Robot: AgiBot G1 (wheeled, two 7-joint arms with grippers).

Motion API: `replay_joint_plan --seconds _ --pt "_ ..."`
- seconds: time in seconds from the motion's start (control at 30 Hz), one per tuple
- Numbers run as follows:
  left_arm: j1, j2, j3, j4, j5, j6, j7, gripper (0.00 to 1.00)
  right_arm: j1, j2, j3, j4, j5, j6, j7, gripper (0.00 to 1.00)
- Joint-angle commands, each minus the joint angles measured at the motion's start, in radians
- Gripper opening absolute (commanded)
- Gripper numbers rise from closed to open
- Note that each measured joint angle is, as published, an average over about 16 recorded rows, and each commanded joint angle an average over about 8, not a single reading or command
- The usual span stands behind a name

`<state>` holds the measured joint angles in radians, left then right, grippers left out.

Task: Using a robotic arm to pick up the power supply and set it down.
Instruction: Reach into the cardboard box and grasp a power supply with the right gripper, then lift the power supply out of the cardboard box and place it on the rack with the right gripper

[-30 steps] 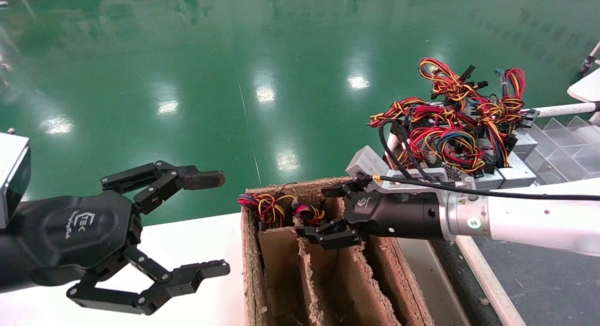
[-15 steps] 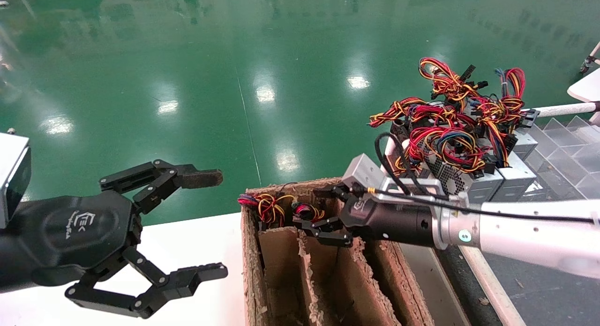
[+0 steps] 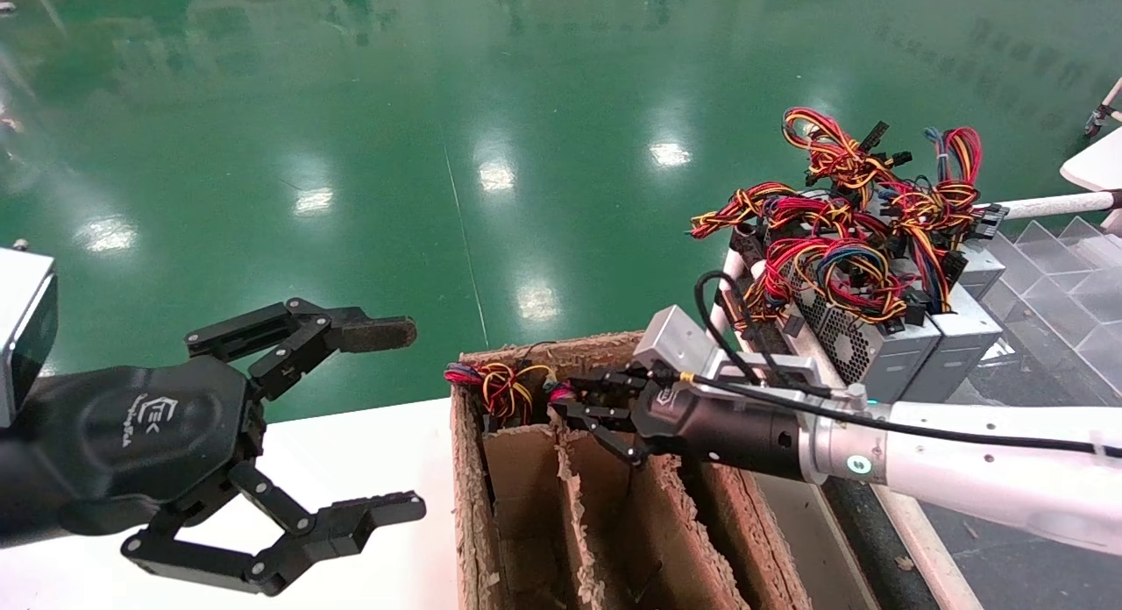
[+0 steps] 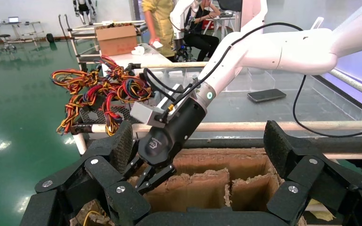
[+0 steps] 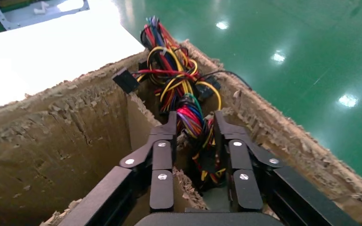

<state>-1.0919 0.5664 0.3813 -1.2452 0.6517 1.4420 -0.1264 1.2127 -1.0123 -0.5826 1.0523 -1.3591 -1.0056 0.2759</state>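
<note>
Supply (image 5: 191, 123) sat between right gripper (image 5: 193, 155) jaws in box (image 3: 701, 505) | jaws nearly closed on wires (soft, would slip) | heavy; grip case | left gripper (image 3: 386, 417) wide open, idle.

Glossy green floor (image 3: 526, 110) (mirroring ceiling lights) beyond a white table (image 3: 368, 452).

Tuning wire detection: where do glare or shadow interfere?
Head view: lamp glare spots the green floor, clear of the cardboard box. Right wrist view: the white table is washed bright; the power supply wires darken low down by the right gripper.
</note>
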Motion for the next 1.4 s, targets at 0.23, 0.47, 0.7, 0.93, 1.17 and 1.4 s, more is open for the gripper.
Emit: replay_joint_plan --seconds 0.23,0.47,0.7,0.93,1.17,1.4 --pt "0.000 0.000 0.000 0.000 0.000 0.000 0.000 1.00 0.009 -0.023 -0.006 -0.032 -0.010 0.007 -0.012 0.00" --pt "0.000 0.000 0.000 0.000 0.000 0.000 0.000 1.00 0.009 -0.033 -0.004 -0.050 -0.004 0.009 -0.025 0.00" --pt "0.000 0.000 0.000 0.000 0.000 0.000 0.000 1.00 0.004 -0.026 0.014 -0.052 0.024 0.007 -0.040 0.00" --pt "0.000 0.000 0.000 0.000 0.000 0.000 0.000 1.00 -0.013 0.009 0.059 -0.015 0.085 0.004 -0.056 0.00" --pt "0.000 0.000 0.000 0.000 0.000 0.000 0.000 1.00 -0.007 0.058 0.109 0.025 0.163 -0.026 -0.035 0.00" --pt "0.000 0.000 0.000 0.000 0.000 0.000 0.000 1.00 0.010 0.110 0.167 0.056 0.237 -0.042 -0.014 0.00"
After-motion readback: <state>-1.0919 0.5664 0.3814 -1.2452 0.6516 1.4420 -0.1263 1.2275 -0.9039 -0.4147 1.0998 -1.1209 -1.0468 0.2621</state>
